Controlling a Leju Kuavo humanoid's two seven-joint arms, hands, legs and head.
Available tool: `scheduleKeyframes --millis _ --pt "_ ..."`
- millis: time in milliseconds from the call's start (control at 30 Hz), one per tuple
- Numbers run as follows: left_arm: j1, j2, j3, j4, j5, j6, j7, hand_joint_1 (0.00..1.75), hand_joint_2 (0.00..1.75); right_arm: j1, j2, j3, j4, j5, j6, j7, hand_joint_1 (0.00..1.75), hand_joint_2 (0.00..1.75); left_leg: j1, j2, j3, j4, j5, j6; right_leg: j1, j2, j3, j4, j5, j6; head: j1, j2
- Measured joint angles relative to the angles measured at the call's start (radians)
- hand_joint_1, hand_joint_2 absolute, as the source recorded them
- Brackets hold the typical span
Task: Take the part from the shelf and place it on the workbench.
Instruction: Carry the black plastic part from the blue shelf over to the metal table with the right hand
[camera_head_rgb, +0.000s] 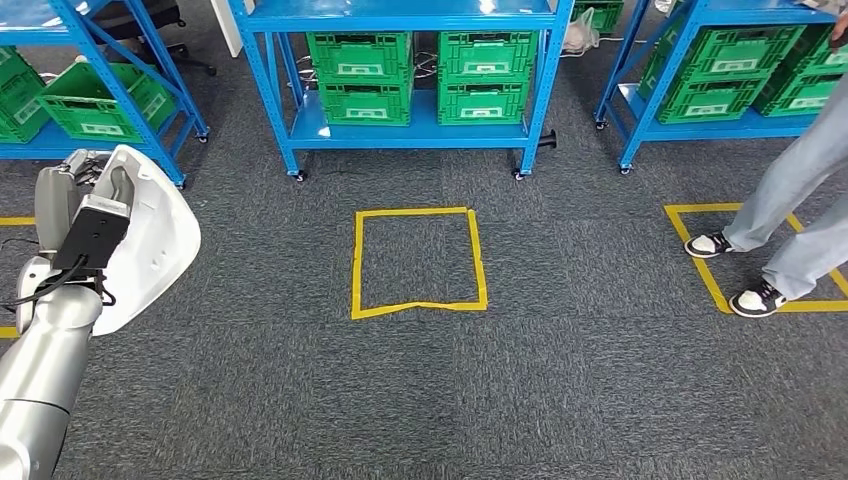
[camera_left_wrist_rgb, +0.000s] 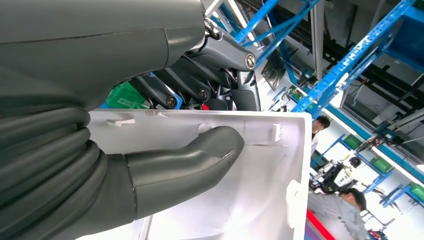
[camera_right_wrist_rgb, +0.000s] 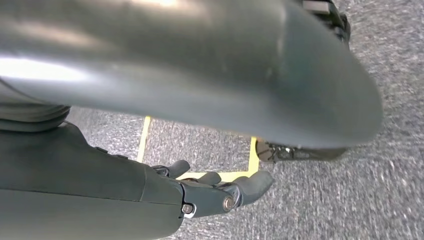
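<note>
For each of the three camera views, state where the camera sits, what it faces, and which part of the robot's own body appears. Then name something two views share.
Head view: high on the body, looking down at carpet, blue shelves and a yellow tape square; left arm shows.
Left wrist view: behind the left hand, which grips the white part.
Right wrist view: behind the hanging right hand, facing carpet.
Shared: the white part in head and left wrist views.

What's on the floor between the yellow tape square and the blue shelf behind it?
Bare grey carpet, in the head view, between the yellow tape square and the blue metal shelf.
</note>
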Motion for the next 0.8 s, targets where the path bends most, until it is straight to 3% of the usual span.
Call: scheduleKeyframes --millis 33,100,167,200,233,267,300,400,467,533,600,667,733,767,800 --pt "0.000 0.002 0.000 0.000 0.000 -0.002 -0.001 1.75 1.75 0.000 0.000 0.000 0.000 0.000 0.000 0.000 0.00 0.00 0.001 -0.010 -0.002 -0.001 0.005 0.007 -0.002 0.000 0.000 0.001 0.000 0.007 0.000 0.000" --pt "-0.004 0.004 0.000 0.002 -0.002 -0.004 -0.004 1.75 1.75 0.000 0.000 0.000 0.000 0.000 0.001 0.000 0.00 0.00 0.006 -0.028 -0.007 -0.006 0.018 0.021 -0.006 0.038 -0.015 0.035 -0.029 0.021 0.002 0.000" --pt "-0.008 0.003 0.000 0.004 -0.003 -0.006 -0.006 1.75 1.75 0.004 0.000 0.000 0.000 0.000 0.000 0.000 0.00 0.00 0.007 -0.049 -0.017 -0.006 0.030 0.030 -0.008 0.091 -0.064 0.152 -0.101 0.029 0.005 0.000" --pt "-0.008 0.001 0.000 0.006 -0.003 -0.007 -0.007 1.75 1.75 0.006 0.000 0.000 0.000 0.000 0.000 0.000 0.00 0.00 0.007 -0.061 -0.024 -0.005 0.034 0.033 -0.008 0.102 -0.094 0.223 -0.135 0.030 0.007 0.000" --pt "-0.007 0.000 0.000 0.007 -0.003 -0.007 -0.009 1.75 1.75 0.008 0.000 0.000 0.000 -0.001 -0.001 0.001 0.00 0.00 0.006 -0.075 -0.031 -0.003 0.038 0.033 -0.008 0.106 -0.115 0.273 -0.153 0.029 0.007 0.000" --pt "-0.006 -0.001 -0.001 0.009 -0.002 -0.008 -0.010 1.75 1.75 0.009 0.000 0.000 0.000 -0.001 -0.002 0.001 0.00 0.00 0.005 -0.088 -0.037 -0.001 0.041 0.032 -0.008 0.108 -0.119 0.287 -0.151 0.028 0.008 0.000" --pt "-0.004 -0.001 -0.001 0.011 -0.001 -0.008 -0.013 1.75 1.75 0.009 0.000 0.000 0.000 0.000 -0.003 0.002 0.00 0.00 0.005 -0.102 -0.042 0.002 0.043 0.030 -0.008 0.110 -0.101 0.257 -0.130 0.024 0.008 0.000" --pt "0.002 0.000 0.000 0.011 0.006 -0.009 -0.021 1.75 1.75 0.010 0.000 0.000 0.000 0.004 -0.006 0.006 0.00 0.00 0.006 -0.137 -0.052 0.009 0.049 0.020 -0.007 0.152 0.009 0.056 -0.054 0.011 0.008 0.000" --pt "0.009 0.001 0.000 0.009 0.010 -0.010 -0.026 1.75 1.75 0.010 0.001 0.000 0.000 0.008 -0.006 0.006 0.00 0.00 0.007 -0.155 -0.057 0.008 0.054 0.009 -0.003 0.167 0.034 0.005 -0.045 0.004 0.008 0.000" --pt "0.023 0.006 0.000 0.002 0.015 -0.009 -0.032 1.75 1.75 0.009 0.005 0.000 0.000 0.010 -0.008 0.005 0.00 0.00 0.008 -0.167 -0.061 0.002 0.061 -0.004 -0.002 0.146 0.035 -0.001 -0.037 -0.006 0.009 0.000" --pt "0.035 0.016 0.002 -0.007 0.020 -0.006 -0.036 1.75 1.75 0.010 0.007 0.000 0.000 0.009 -0.011 0.004 0.00 0.00 0.007 -0.134 -0.075 0.024 0.043 -0.015 -0.006 0.126 0.036 -0.011 -0.029 -0.020 0.003 0.000" --pt "0.041 0.023 0.002 -0.012 0.023 -0.004 -0.038 1.75 1.75 0.013 0.008 0.000 0.000 0.009 -0.012 0.004 0.00 0.00 0.006 -0.078 -0.119 0.124 -0.017 -0.025 -0.008 0.105 0.035 -0.016 -0.024 -0.027 -0.006 0.000" --pt "0.050 0.023 0.002 -0.014 0.024 -0.003 -0.038 1.75 1.75 0.016 0.009 0.000 0.000 0.009 -0.012 0.004 0.00 0.00 0.009 -0.059 -0.175 0.253 -0.075 -0.036 -0.008 0.082 0.032 -0.016 -0.024 -0.029 -0.009 0.000" --pt "0.056 0.023 0.002 -0.014 0.024 -0.003 -0.038 1.75 1.75 0.018 0.009 0.000 0.000 0.009 -0.012 0.004 0.00 0.00 0.011 -0.056 -0.185 0.283 -0.081 -0.039 -0.008 0.069 0.031 -0.015 -0.024 -0.029 -0.009 0.000" --pt "0.060 0.024 0.002 -0.014 0.024 -0.003 -0.038 1.75 1.75 0.018 0.010 0.000 0.000 0.009 -0.012 0.004 0.00 0.00 0.012 -0.054 -0.173 0.269 -0.067 -0.041 -0.008 0.057 0.030 -0.015 -0.024 -0.028 -0.009 0.000"
